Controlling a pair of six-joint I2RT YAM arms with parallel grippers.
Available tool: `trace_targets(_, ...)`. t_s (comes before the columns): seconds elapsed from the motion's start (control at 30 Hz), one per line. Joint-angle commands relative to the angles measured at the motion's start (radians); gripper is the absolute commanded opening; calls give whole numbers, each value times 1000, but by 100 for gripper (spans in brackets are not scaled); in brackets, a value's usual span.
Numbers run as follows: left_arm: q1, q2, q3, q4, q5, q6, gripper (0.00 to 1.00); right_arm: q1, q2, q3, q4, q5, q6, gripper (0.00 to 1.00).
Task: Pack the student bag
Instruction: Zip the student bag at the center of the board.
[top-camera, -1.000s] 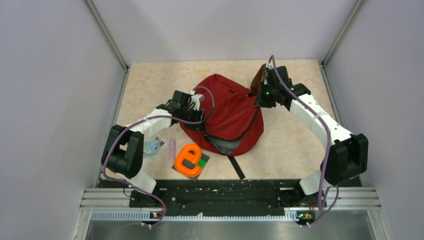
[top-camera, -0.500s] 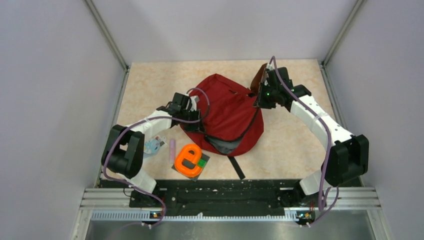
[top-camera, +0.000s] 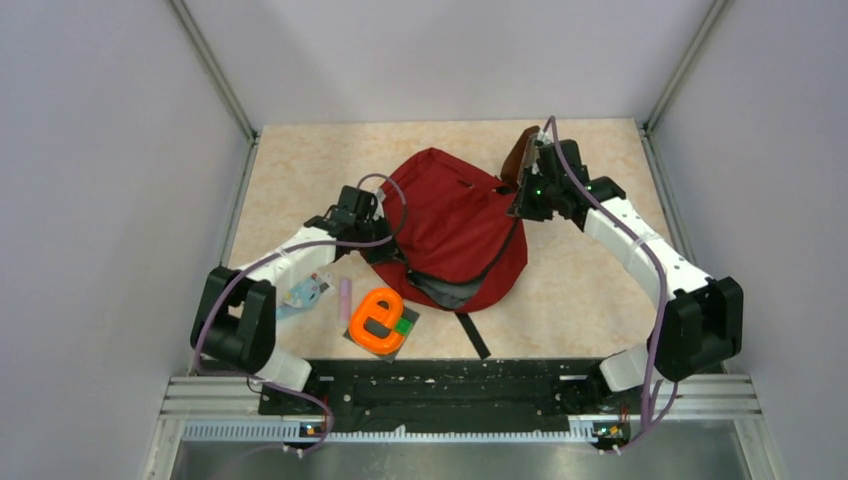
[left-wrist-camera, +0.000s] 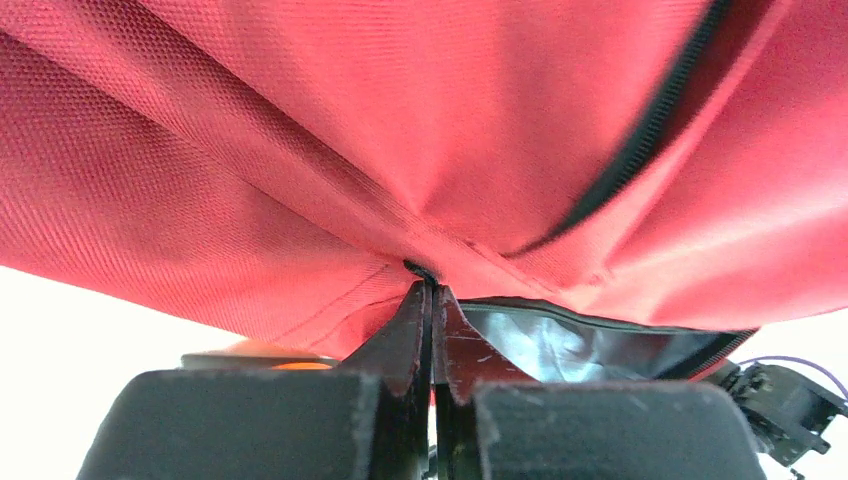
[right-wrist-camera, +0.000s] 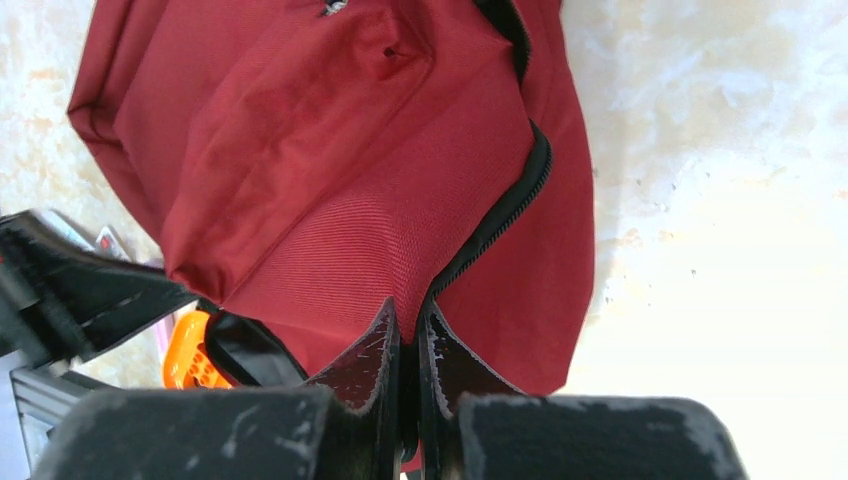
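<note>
The left end effector (left-wrist-camera: 432, 288) is clenched on a fold of the student bag (top-camera: 455, 225), and the right end effector (right-wrist-camera: 410, 312) grips its zipper edge. The bag lies mid-worktop (top-camera: 590, 290), its mouth open toward the arms. Packing looks barely begun, since the orange e-shaped piece (top-camera: 378, 320) and pink stick (top-camera: 345, 298) lie outside it; no writing is legible.

Left claw (left-wrist-camera: 432, 292) and right claw (right-wrist-camera: 408, 315) pinched shut, arms seemingly angled inward.
</note>
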Motion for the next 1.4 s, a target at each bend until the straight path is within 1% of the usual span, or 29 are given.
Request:
trace_targets(0.0, -24, -144, -1, 3, -45, -94, 0, -5, -74, -36, 71, 83, 45, 0)
trace_targets(0.1, -53, -221, -10, -4, -87, -136, 0, 12, -109, -78, 127, 147, 96, 0)
trace_targets(0.27, -114, -298, -21, -9, -135, -208, 0, 72, -149, -138, 206, 225, 155, 0)
trace_targets(0.43, -169, -375, -49, -7, -192, -226, 0, 90, -135, -137, 211, 222, 139, 0)
trace_targets(0.47, -171, -389, -58, -6, -196, -221, 0, 89, -131, -122, 194, 225, 117, 3)
trace_targets(0.5, -171, -402, -68, -4, -199, -215, 0, 88, -127, -97, 172, 233, 86, 12)
trace_targets(0.53, -171, -413, -78, 1, -196, -202, 0, 88, -126, -71, 141, 247, 44, 25)
trace_targets(0.6, -170, -436, -107, 43, -169, -164, 0, 88, -136, -18, 79, 283, -13, 56)
trace_targets(0.63, -171, -443, -124, 84, -144, -146, 0, 88, -147, 7, 61, 299, -40, 66)
trace_targets(0.67, -171, -445, -137, 106, -124, -127, 0, 88, -165, 19, 49, 305, -68, 73)
trace_targets(0.73, -172, -432, -144, 135, -57, -96, 0, 88, -206, 21, 61, 262, -131, 79)
trace_targets(0.8, -175, -410, -136, 139, -13, -65, 0, 89, -259, -1, 99, 139, -192, 80)
trace_targets(0.83, -178, -404, -128, 138, -3, -56, 0, 90, -279, -20, 126, 47, -214, 80)
trace_targets(0.93, -183, -398, -113, 138, 2, -31, 0, 103, -343, -134, 251, -189, -193, 77)
trace_targets(0.97, -183, -397, -108, 136, -6, -24, 0, 121, -361, -176, 306, -236, -178, 73)
trace_targets(1.0, -184, -397, -105, 131, -19, -21, 0, 150, -373, -214, 342, -261, -167, 70)
trace_targets(1.13, -183, -400, -89, 123, -48, -30, 0, 280, -354, -293, 423, -260, -136, 69)
trace_targets(1.2, -184, -402, -79, 103, -74, -55, 0, 333, -337, -335, 521, -249, -136, 68)
trace_targets(1.27, -183, -408, -70, 86, -100, -82, 0, 370, -322, -395, 654, -239, -152, 68)
trace_targets(1.37, -183, -411, -45, 64, -142, -131, 0, 383, -275, -479, 844, -262, -152, 68)
